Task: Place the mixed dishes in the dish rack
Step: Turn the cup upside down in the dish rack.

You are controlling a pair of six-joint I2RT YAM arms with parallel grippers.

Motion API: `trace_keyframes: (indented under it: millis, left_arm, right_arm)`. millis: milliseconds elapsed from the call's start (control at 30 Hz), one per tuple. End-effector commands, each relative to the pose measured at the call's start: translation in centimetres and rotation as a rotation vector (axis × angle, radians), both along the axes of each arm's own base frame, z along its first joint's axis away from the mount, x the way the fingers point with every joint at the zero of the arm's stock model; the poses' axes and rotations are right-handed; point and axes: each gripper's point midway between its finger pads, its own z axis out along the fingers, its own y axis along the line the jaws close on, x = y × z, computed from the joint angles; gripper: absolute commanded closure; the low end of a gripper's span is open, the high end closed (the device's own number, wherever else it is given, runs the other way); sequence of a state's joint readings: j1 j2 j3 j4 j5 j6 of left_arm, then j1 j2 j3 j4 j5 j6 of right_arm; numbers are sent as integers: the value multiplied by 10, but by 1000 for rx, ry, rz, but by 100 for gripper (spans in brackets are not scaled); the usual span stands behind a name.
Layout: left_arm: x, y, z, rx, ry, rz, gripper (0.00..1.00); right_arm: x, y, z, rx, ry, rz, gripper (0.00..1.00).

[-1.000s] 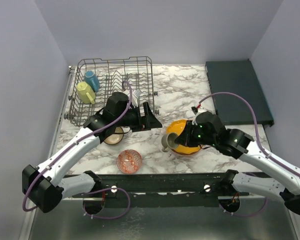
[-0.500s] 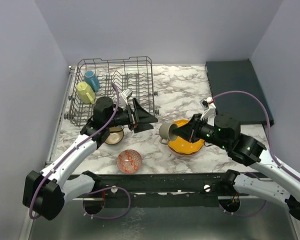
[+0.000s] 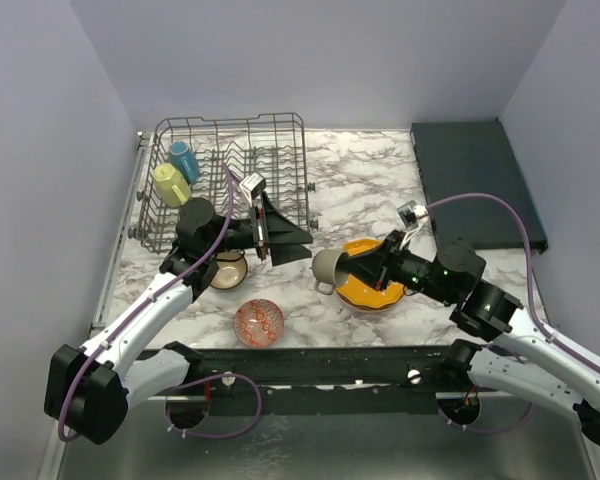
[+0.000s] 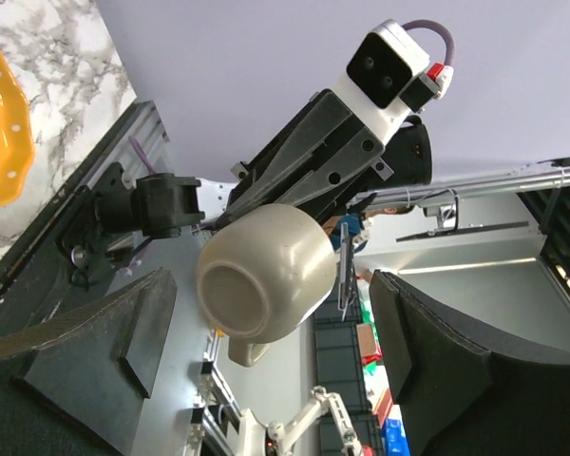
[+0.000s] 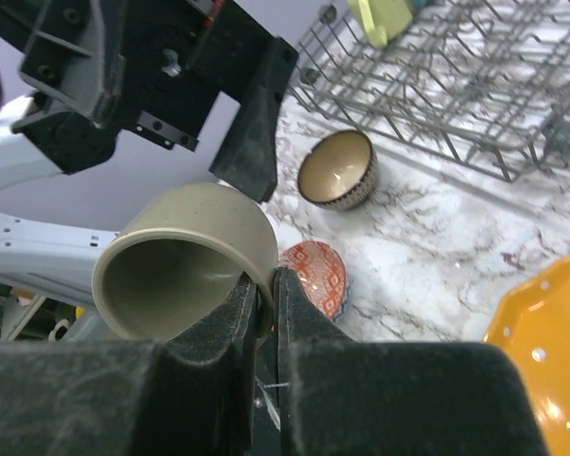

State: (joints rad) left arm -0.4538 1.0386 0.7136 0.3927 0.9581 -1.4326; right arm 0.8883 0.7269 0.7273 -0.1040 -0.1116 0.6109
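Note:
My right gripper (image 3: 348, 266) is shut on the rim of the small grey cup (image 3: 330, 268), holding it on its side above the table, one finger inside the rim (image 5: 185, 261). My left gripper (image 3: 298, 245) faces the cup, open wide. In the left wrist view the cup (image 4: 266, 271) hangs in the gap ahead of both fingers, touching neither. The orange white-dotted plate (image 3: 372, 280) lies under the right arm. A red-patterned bowl (image 3: 259, 321) and a cream bowl (image 3: 228, 270) with a patterned outside sit on the marble. The dish rack (image 3: 280, 135) holds a blue mug (image 3: 184, 160) and a yellow-green mug (image 3: 168, 185).
A dark flat tray (image 3: 475, 180) lies at the back right. The rack's right rows of tines (image 5: 456, 85) stand bare. A black rail (image 3: 310, 365) runs along the table's near edge between the arm bases.
The right arm has lifted the cup higher. The left gripper has drawn back, turned to face it and opened wider.

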Motion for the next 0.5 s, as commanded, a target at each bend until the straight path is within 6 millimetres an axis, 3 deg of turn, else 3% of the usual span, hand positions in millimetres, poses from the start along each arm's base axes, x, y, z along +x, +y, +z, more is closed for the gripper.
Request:
trace_keyframes:
  millis: [0,467]
  left_arm:
    - [-14,4,8,-28,-24,-55,9]
    - [-26,7,23,-52,-68,-100,9]
  right_arm:
    - [-9,6,56,171,-199,69,99]
    - [-6,25,75,227,-292,127,99]
